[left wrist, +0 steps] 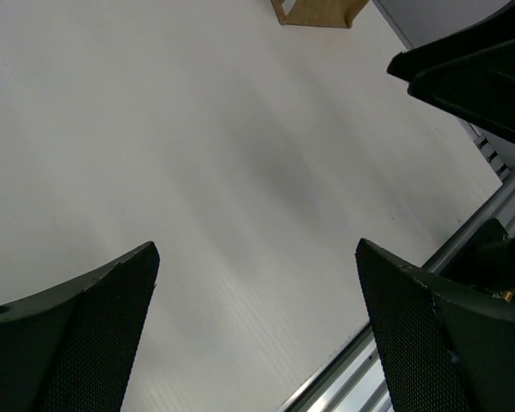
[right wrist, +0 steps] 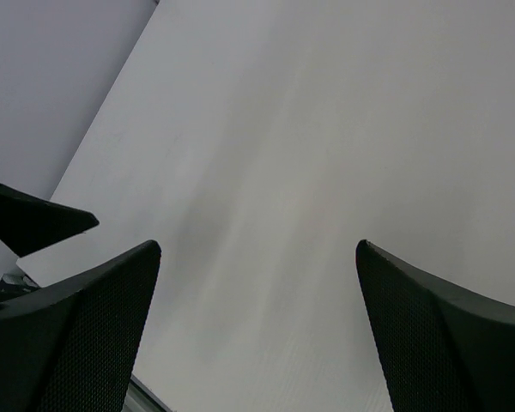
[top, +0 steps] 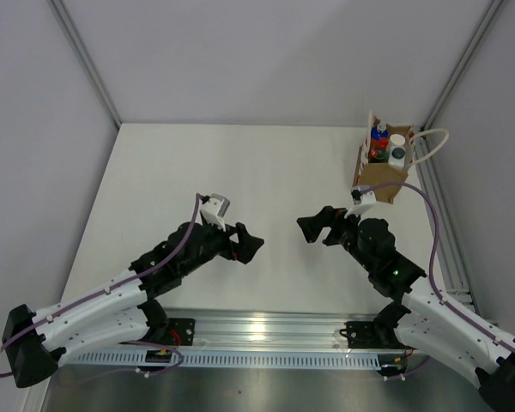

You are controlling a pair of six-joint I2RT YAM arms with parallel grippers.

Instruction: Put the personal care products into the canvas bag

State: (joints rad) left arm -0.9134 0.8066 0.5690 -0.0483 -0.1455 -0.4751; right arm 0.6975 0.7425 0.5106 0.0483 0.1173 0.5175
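The tan canvas bag [top: 383, 163] stands upright at the table's far right with a white cord handle. Inside it I see the orange-red bottle with blue cap [top: 379, 136], a whitish cap [top: 398, 140] and a dark cap [top: 398, 154]. The bag's bottom edge shows at the top of the left wrist view [left wrist: 318, 12]. My left gripper [top: 251, 246] is open and empty over the table's middle. My right gripper [top: 316, 227] is open and empty, facing the left one, well short of the bag. Both wrist views show only bare table between the fingers.
A metal rail [top: 266, 330] runs along the near edge between the arm bases. Grey walls enclose the table on three sides. The right gripper's fingers [left wrist: 472, 69] show in the left wrist view, upper right.
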